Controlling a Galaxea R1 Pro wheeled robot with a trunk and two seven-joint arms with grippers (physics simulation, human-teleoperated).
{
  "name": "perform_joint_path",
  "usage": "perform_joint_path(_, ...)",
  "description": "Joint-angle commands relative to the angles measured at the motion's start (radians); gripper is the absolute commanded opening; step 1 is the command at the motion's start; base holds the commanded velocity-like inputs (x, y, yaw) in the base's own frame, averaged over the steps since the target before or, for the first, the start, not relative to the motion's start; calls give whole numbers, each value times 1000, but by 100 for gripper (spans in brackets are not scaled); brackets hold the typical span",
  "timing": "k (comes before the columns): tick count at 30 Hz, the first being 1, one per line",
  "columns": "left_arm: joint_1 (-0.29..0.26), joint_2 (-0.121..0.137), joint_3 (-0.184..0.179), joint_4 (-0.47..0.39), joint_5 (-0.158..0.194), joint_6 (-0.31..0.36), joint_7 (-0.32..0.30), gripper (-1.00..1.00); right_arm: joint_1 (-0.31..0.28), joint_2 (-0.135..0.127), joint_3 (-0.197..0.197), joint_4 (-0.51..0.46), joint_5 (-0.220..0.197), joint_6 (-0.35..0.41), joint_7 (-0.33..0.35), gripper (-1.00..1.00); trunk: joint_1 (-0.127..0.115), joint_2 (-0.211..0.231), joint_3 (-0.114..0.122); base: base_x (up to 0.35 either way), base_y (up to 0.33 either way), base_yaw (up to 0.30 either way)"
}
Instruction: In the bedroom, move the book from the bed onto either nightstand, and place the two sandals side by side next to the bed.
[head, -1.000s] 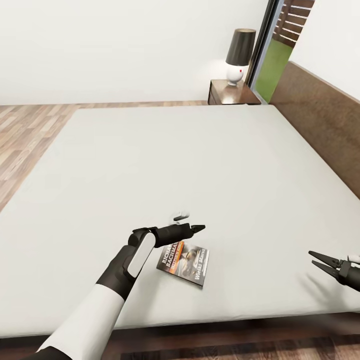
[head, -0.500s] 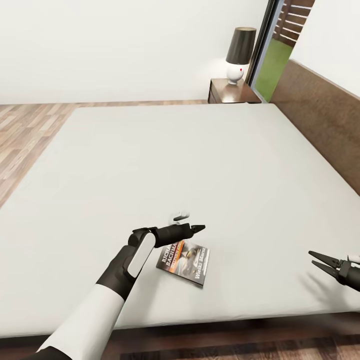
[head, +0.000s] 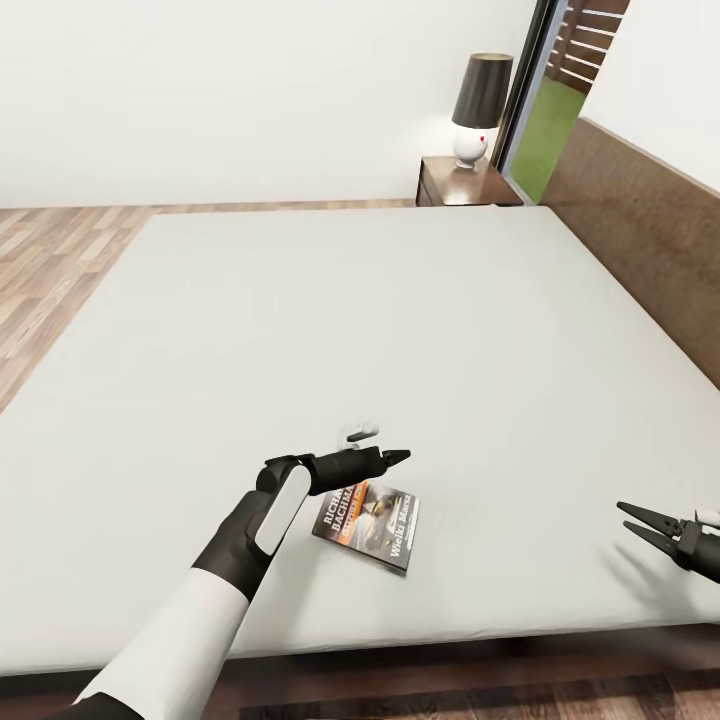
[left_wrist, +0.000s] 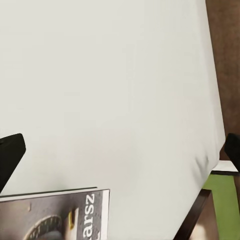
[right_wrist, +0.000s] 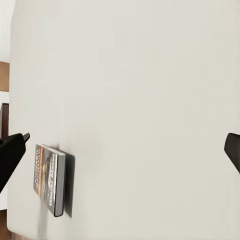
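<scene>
The book (head: 368, 522) lies flat near the front edge of the bed's pale mattress (head: 400, 320), its cover with the orange band facing up. My left gripper (head: 398, 456) hovers just beyond the book's far edge, apart from it. It is open, and in the left wrist view its fingers (left_wrist: 10, 155) stand wide apart with the book (left_wrist: 55, 215) below them. My right gripper (head: 640, 525) is open at the front right over bare mattress, and the book (right_wrist: 49, 178) appears in its wrist view. The nightstand (head: 462, 187) stands at the far corner. The sandals are out of view.
A white lamp with a dark shade (head: 478, 105) takes up part of the nightstand's top. The dark wooden headboard (head: 640, 230) runs along the right. A tall window (head: 545, 110) is behind the nightstand. Wood-plank floor (head: 50, 270) lies to the left of the bed.
The head view has shifted very slightly. Both arms and the book are where they were.
</scene>
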Motion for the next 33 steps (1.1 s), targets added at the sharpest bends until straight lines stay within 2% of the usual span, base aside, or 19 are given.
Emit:
perform_joint_path(1, -1, 0, 1, 0, 1, 5, -1, 100, -1, 0, 0, 0, -4, 7, 1, 100, 0, 0, -1, 0, 0, 0)
perform_joint_path(8, 0, 0, -13, 0, -2, 6, 22, 100, -1, 0, 0, 0, -4, 7, 1, 100, 0, 0, -1, 0, 0, 0)
perform_joint_path(10, 0, 0, -41, 0, -2, 11, 112, 100, 0, 0, 0, 0, -4, 7, 1, 100, 0, 0, -1, 0, 0, 0)
perform_joint_path(13, 0, 0, -69, 0, 0, 13, 167, 100, -1, 0, 0, 0, -4, 7, 1, 100, 0, 0, -1, 0, 0, 0)
perform_joint_path(15, 0, 0, -81, 0, 1, 17, 181, 100, -1, 0, 0, 0, -4, 7, 1, 100, 0, 0, -1, 0, 0, 0)
perform_joint_path(20, 0, 0, -92, -1, 0, 41, 193, 100, -1, 0, 0, 0, -4, 7, 1, 100, 0, 0, -1, 0, 0, 0)
perform_joint_path(33, -1, 0, -94, -5, 1, 43, 188, 100, -1, 0, 0, 0, -4, 7, 1, 100, 0, 0, -1, 0, 0, 0)
